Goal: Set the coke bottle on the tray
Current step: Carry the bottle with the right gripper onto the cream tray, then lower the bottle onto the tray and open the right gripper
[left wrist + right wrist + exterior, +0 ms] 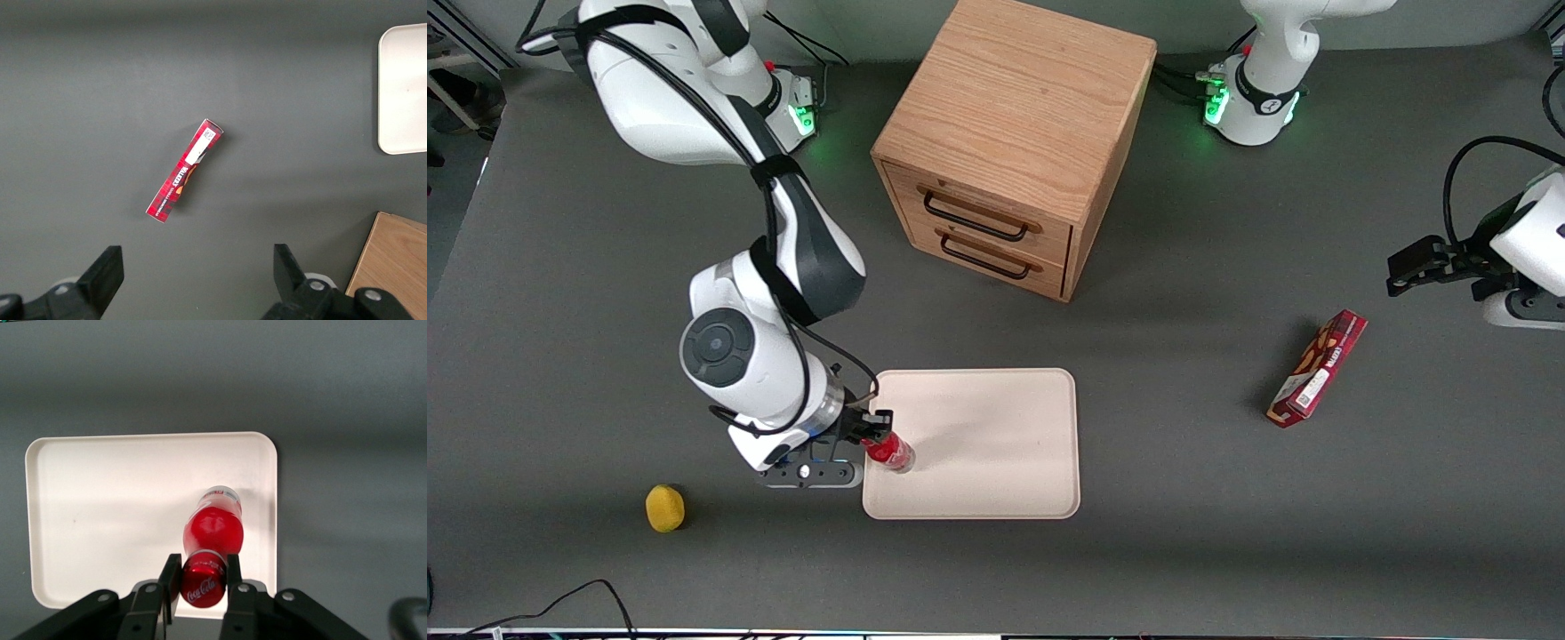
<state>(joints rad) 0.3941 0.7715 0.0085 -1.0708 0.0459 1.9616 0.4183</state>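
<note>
Far toward working arm's end of table [560, 356], nearest front camera: small yellow object [665, 508], alone on grey surface. Next along: gripper [876, 429], hovering over tray's edge, fingers [170, 579] clenched on red cap of coke bottle [891, 452]. Bottle upright or nearly so, clear base held above tray [996, 444], just inside rim at working arm's end; from wrist view, bottle [212, 532] seen from above, cap pinched between both fingers, base close to one rim of tray [120, 513]. Tray bare, cream-beige, with rounded corners. Farther from camera than tray, mid-table: wooden cabinet [1018, 133], two drawers with dark handles facing forward. Toward parked arm's end, well apart from tray: red snack box [1318, 368], lying flat at a slant; same box [185, 170] plain in left wrist view, with corner of tray [403, 87] and edge of cabinet [393, 267].
</note>
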